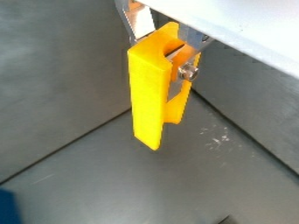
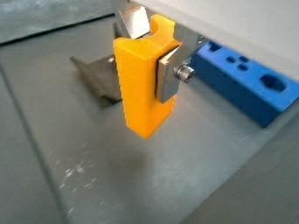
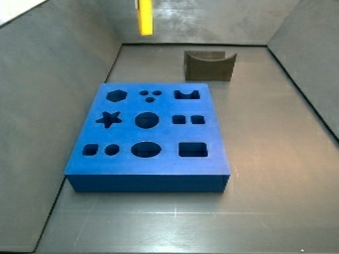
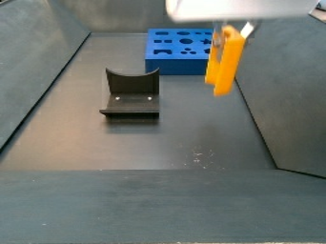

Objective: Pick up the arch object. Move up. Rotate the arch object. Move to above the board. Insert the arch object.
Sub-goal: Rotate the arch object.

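You can see the hand (image 2: 167,63) clamped on the arch object (image 2: 146,87), its silver fingers (image 2: 177,70) pressed against the upper part of the yellow-orange block, which hangs upright and clear of the floor in both wrist views. In a wrist view the arch object (image 1: 153,96) fills the upper middle of the frame, with a finger (image 1: 188,63) touching its side near the top.

In a side view the arch object (image 4: 226,60) sits at upper right, hanging below the hand (image 4: 234,32) and well above the dark floor (image 4: 152,143); the board (image 4: 182,50) lies behind it at top centre, and the fixture (image 4: 129,93) stands left of centre.

In a side view the board (image 3: 149,137) takes up the middle of the frame, flat on the floor (image 3: 265,198), its cut-outs facing up. The arch object (image 3: 146,17) shows as a slim yellow bar at the top left, beyond the board's far edge. The fixture (image 3: 208,65) stands at upper centre right, just past the board. You cannot see the hand itself in that view
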Tool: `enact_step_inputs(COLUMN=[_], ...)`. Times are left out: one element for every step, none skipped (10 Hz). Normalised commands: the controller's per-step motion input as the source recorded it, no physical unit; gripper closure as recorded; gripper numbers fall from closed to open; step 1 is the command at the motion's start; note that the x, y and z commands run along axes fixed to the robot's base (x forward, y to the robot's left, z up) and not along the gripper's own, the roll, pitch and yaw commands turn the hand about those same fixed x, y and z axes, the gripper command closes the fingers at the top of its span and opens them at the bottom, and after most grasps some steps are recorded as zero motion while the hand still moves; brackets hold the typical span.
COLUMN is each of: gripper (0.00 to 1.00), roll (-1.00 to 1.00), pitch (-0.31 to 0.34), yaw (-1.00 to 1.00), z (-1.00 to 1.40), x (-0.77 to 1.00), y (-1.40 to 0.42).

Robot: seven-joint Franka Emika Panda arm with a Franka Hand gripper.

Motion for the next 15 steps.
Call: enact_step_inputs(gripper=[1.00, 1.00, 1.00, 1.00, 1.00, 1.00, 1.00, 1.00, 1.00, 1.00, 1.00, 1.00, 1.00, 1.00, 1.00], roll=[0.12, 0.13, 0.13, 0.13, 0.14, 0.14, 0.14, 0.11, 0.08, 0.12, 0.11, 0.09, 0.07, 0.00, 0.00], pitch=[0.056, 0.050, 0.043, 0.039, 0.037, 0.033, 0.035, 0.044, 0.068, 0.033, 0.029, 0.022, 0.012, 0.000, -0.010], yaw=[0.02, 0.02, 0.03, 0.02, 0.02, 0.02, 0.02, 0.02, 0.02, -0.57, -0.54, -0.46, -0.24, 0.00, 0.04], z=[1.00, 1.00, 0.97, 0.90, 0.73, 0.56, 0.43, 0.34, 0.18, 0.00, -0.04, -0.03, -0.02, -1.00, -1.00], x=[-0.12, -0.11, -0.09, -0.08, -0.06, -0.04, -0.03, -0.02, 0.00, 0.00, 0.01, 0.01, 0.02, 0.00, 0.00], y=[-0.94, -0.90, -0.79, -0.67, -0.44, -0.20, -0.03, 0.02, 0.01, 0.00, 0.00, 0.00, 0.01, 0.00, 0.00])
